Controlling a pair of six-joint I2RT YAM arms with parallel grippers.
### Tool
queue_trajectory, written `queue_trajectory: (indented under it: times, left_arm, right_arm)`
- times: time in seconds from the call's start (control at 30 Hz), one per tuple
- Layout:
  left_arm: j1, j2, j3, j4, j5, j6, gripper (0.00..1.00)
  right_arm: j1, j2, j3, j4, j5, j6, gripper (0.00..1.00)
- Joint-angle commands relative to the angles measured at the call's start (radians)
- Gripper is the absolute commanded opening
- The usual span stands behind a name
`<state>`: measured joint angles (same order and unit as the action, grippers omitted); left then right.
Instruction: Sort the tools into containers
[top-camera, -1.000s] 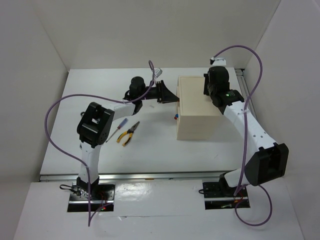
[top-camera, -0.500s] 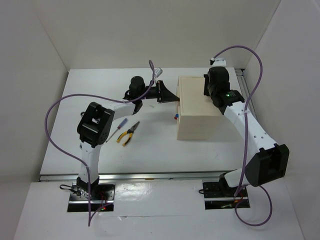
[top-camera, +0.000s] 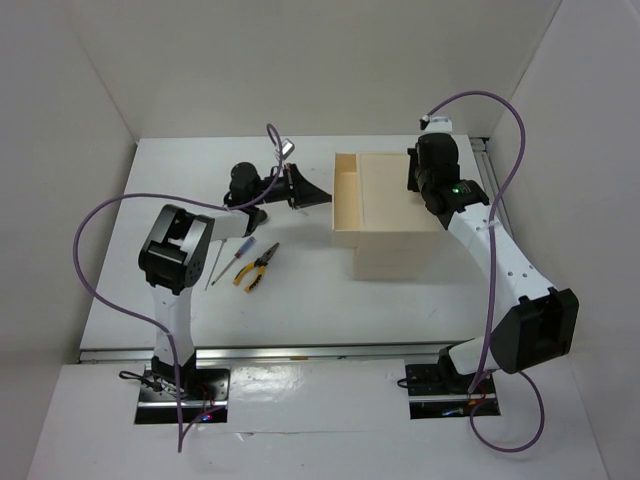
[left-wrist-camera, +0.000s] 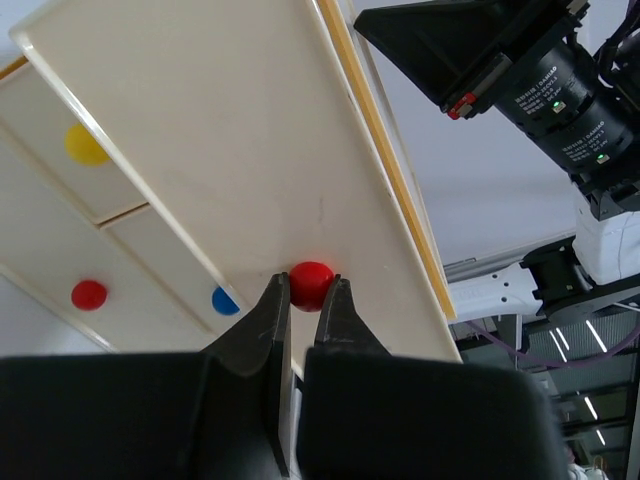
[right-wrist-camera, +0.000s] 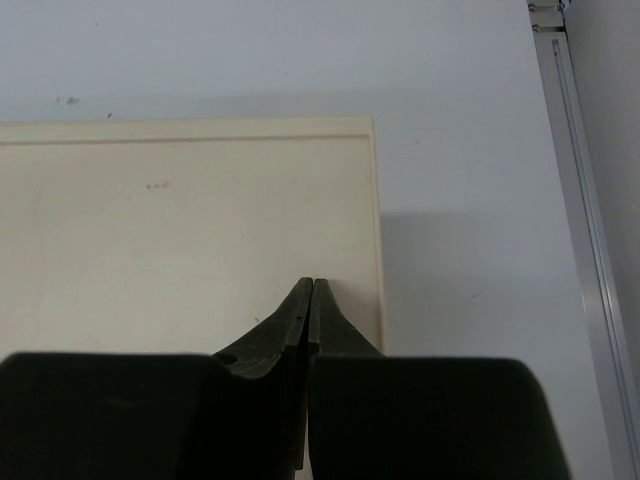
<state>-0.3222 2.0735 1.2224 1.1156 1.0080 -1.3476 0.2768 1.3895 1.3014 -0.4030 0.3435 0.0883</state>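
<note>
Left wrist | left gripper clamps round red knob, pale wooden drawer, frame centre | right gripper closed, empty

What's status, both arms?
Left tool shut on red knob, top drawer partly open. Right tool shut over box top. Pliers, screwdriver on table, nothing blocking.

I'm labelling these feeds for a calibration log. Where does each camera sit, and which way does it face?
Top external: above and behind the bases, looking down on the white table, the beige rectangular wooden box and both arms.
Left wrist: on the left arm, facing the pulled-out pale drawer front; left gripper shut on its small red knob.
Right wrist: looking down on the box top; right gripper shut over it.
Shared: top external and left wrist both show the right arm.
</note>
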Motion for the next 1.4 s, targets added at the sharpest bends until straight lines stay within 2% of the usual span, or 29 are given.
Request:
queue_trajectory:
  times: [0.0, 0.3, 0.5, 0.53, 0.57, 0.6, 0.7, 0.73, 0.77, 0.8, 0.83, 0.87, 0.9, 0.93, 1.03, 1.07, 1.1, 1.17, 1.27, 1.37]
  left_arm:
    - [0.092, -0.065, -0.03, 0.076, 0.01, 0.013, 0.0]
    - [0.156, -0.105, -0.083, 0.085, 0.02, 0.009, 0.0]
    - [0.156, -0.115, -0.093, 0.061, 0.011, 0.022, 0.0]
    - [0.156, -0.125, -0.093, 0.061, 0.011, 0.031, 0.1]
    - [0.156, -0.134, -0.103, 0.02, 0.011, 0.045, 0.55]
    - [0.156, -0.147, -0.103, 0.009, -0.014, 0.06, 0.71]
    - [0.156, -0.199, -0.116, -0.129, -0.061, 0.148, 1.0]
    - [0.169, -0.216, -0.104, -0.196, -0.083, 0.178, 1.0]
    - [0.181, -0.234, -0.089, -0.286, -0.107, 0.276, 1.0]
    - [0.181, -0.284, -0.039, -0.527, -0.206, 0.351, 1.0]
    - [0.192, -0.311, 0.007, -0.701, -0.294, 0.434, 1.0]
    - [0.192, -0.328, 0.066, -0.865, -0.386, 0.626, 1.0]
    - [0.183, -0.34, 0.178, -1.127, -0.608, 0.712, 1.0]
    - [0.167, -0.34, 0.231, -1.224, -0.705, 0.848, 1.0]
    - [0.178, -0.31, 0.346, -1.437, -0.911, 1.019, 1.0]
    - [0.178, -0.309, 0.347, -1.457, -0.942, 1.038, 1.0]
    - [0.178, -0.309, 0.347, -1.458, -0.974, 1.038, 1.0]
    - [0.178, -0.337, 0.252, -1.458, -1.058, 1.018, 1.0]
    - [0.134, -0.337, 0.223, -1.525, -1.175, 1.018, 1.0]
    - [0.092, -0.349, 0.209, -1.609, -1.189, 1.044, 1.0]
  right_arm:
    - [-0.007, -0.02, 0.004, 0.0, 0.003, 0.01, 0.0]
    - [-0.007, -0.02, 0.013, -0.01, 0.003, 0.01, 0.0]
    - [-0.007, -0.02, 0.022, -0.01, -0.008, 0.01, 0.0]
    - [-0.007, -0.02, 0.022, -0.01, -0.008, 0.01, 0.0]
    - [-0.007, -0.02, 0.022, -0.01, -0.008, 0.01, 0.0]
    - [-0.007, -0.02, 0.022, -0.01, -0.008, 0.01, 0.0]
    - [-0.007, -0.01, 0.022, -0.01, -0.008, 0.01, 0.0]
    - [-0.007, -0.01, 0.022, -0.01, -0.008, 0.01, 0.0]
    - [-0.007, -0.01, 0.022, -0.019, -0.008, 0.01, 0.0]
    - [-0.007, -0.01, 0.033, -0.019, -0.017, 0.01, 0.0]
    - [-0.007, -0.01, 0.033, -0.031, -0.017, 0.001, 0.0]
    - [-0.007, -0.001, 0.033, -0.031, -0.017, 0.001, 0.0]
    - [-0.007, -0.001, 0.044, -0.043, -0.03, 0.001, 0.0]
    - [-0.007, -0.001, 0.044, -0.043, -0.031, -0.008, 0.0]
    - [-0.007, 0.008, 0.065, -0.077, -0.031, -0.009, 0.0]
    - [-0.007, 0.008, 0.065, -0.077, -0.031, -0.009, 0.0]
    - [-0.007, 0.008, 0.065, -0.077, -0.031, -0.009, 0.0]
    - [-0.007, 0.017, 0.074, -0.086, -0.04, -0.009, 0.0]
    - [-0.007, 0.026, 0.084, -0.111, -0.04, -0.018, 0.0]
    - [-0.016, 0.026, 0.075, -0.111, -0.064, -0.009, 0.0]
